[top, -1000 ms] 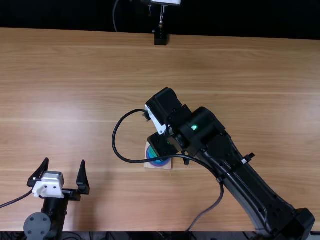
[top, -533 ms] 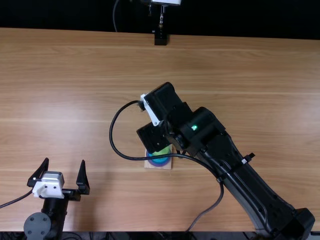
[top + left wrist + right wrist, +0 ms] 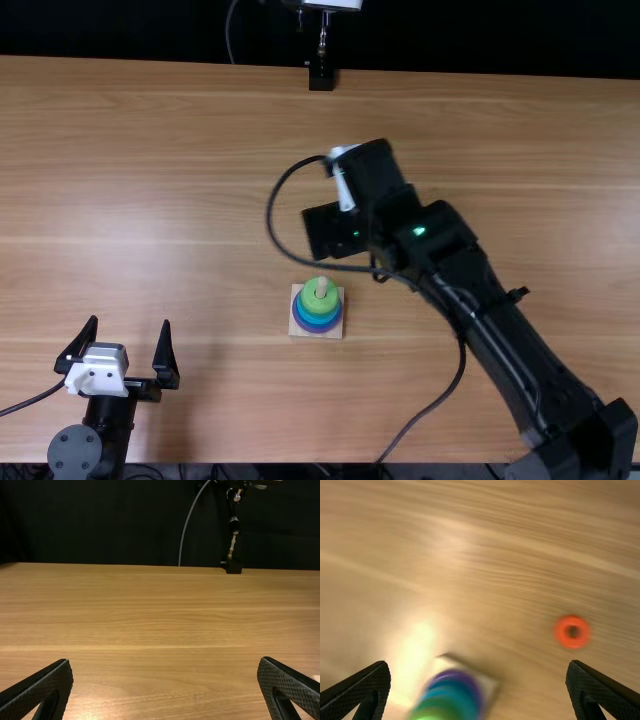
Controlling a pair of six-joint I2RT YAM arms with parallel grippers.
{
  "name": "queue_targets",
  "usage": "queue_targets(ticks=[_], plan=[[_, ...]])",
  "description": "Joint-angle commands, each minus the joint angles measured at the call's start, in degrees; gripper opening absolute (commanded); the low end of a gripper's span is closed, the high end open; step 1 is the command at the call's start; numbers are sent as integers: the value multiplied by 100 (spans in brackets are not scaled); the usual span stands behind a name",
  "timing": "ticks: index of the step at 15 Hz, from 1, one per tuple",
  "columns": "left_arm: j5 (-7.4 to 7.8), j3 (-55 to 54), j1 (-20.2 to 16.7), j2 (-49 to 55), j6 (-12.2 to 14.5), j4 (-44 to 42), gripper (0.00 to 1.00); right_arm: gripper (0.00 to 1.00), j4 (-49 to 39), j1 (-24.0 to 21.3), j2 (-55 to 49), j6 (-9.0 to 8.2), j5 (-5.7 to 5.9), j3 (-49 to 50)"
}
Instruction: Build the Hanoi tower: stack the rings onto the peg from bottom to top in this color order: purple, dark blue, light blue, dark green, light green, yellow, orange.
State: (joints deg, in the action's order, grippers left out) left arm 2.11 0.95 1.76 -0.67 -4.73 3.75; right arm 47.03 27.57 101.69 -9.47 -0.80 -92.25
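My left gripper [image 3: 130, 323] stands open at the table's near left; in the left wrist view the same gripper [image 3: 165, 660] has bare table between its wide-apart fingers. My right gripper [image 3: 335, 232] is beyond the ring tower, towards the far edge. Seen in the right wrist view, this gripper [image 3: 478, 663] is open and holds nothing. On the square wooden base [image 3: 299, 326], purple, blue and light blue rings [image 3: 301, 314] lie under a green ring [image 3: 313, 300], with the pale peg tip [image 3: 322, 285] rising through it. An orange-red ring [image 3: 561, 631] lies flat on the table in the right wrist view.
The right arm [image 3: 500, 345] reaches diagonally over the right half of the table, its black cable looping left of the wrist. A black stand [image 3: 321, 76] is at the table's far edge.
My right gripper has moved away from the tower, towards the far edge, last swinging slightly right. The stacked rings and base are now uncovered in the top view. The left arm has stayed still.
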Motion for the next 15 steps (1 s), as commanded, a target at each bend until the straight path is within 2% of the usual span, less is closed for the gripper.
queue_targets(ticks=[1,3,4,5,6,7,8,12,15], plan=[[42,-95,-35,67,20,100,100,100,-277,-437,-158,-65,38,603],[42,-95,-35,67,30,100,100,100,-1142,-1026,-800,-44,16,1455],[42,-95,-35,67,20,100,100,100,-1522,-1281,-1046,72,16,1868],[42,-95,-35,67,30,100,100,100,-1754,-1483,-1213,378,16,2281],[42,-95,-35,67,30,100,100,100,-1828,-1667,-1354,789,16,2642],[42,-95,-35,67,30,100,100,100,-1817,-1940,-1521,1127,16,2958],[42,-95,-35,67,30,100,100,100,-1817,-2256,-1679,1264,16,3310],[42,-95,-35,67,30,100,100,100,-1817,-2915,-2276,1274,6,4426],[42,-95,-35,67,20,100,100,100,-1838,-3179,-2355,1211,16,4725]])
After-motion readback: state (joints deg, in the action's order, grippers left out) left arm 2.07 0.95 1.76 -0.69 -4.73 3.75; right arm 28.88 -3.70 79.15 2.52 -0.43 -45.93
